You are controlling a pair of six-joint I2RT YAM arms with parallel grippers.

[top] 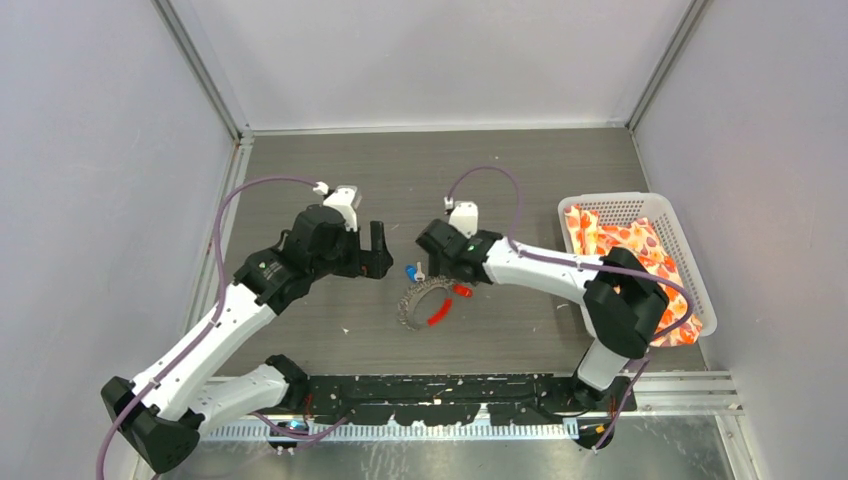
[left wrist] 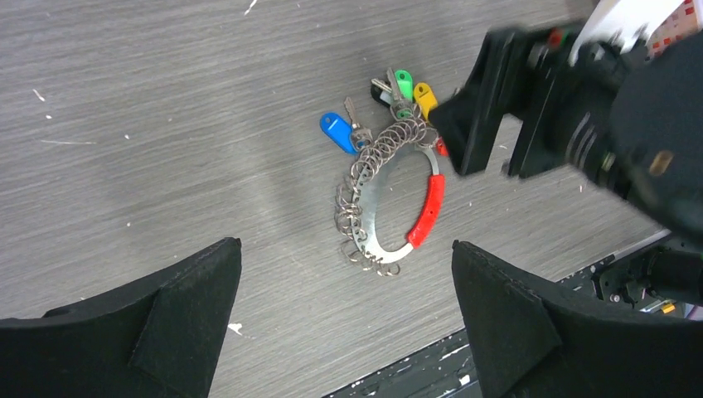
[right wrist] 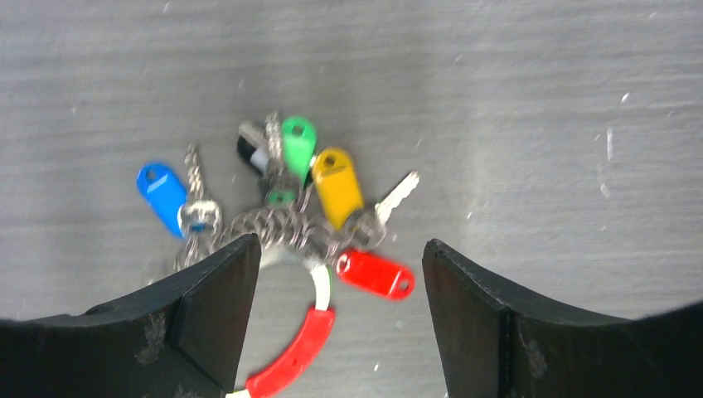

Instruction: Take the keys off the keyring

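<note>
the keyring [left wrist: 370, 217] lies flat on the grey surface [top: 330, 180] with the keys [right wrist: 315, 178] bunched at its far side, the right pincer [right wrist: 338, 253] spread wide over them and the left pincer [left wrist: 344, 253] also wide, near but apart.

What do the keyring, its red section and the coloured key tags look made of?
The keyring looks like bare metal: a flat silvery band with dull shine, strung with small wire loops. Its red section is probably plastic or rubber, opaque and smooth. The key tags look like glossy moulded plastic, with highlights on their faces.
</note>
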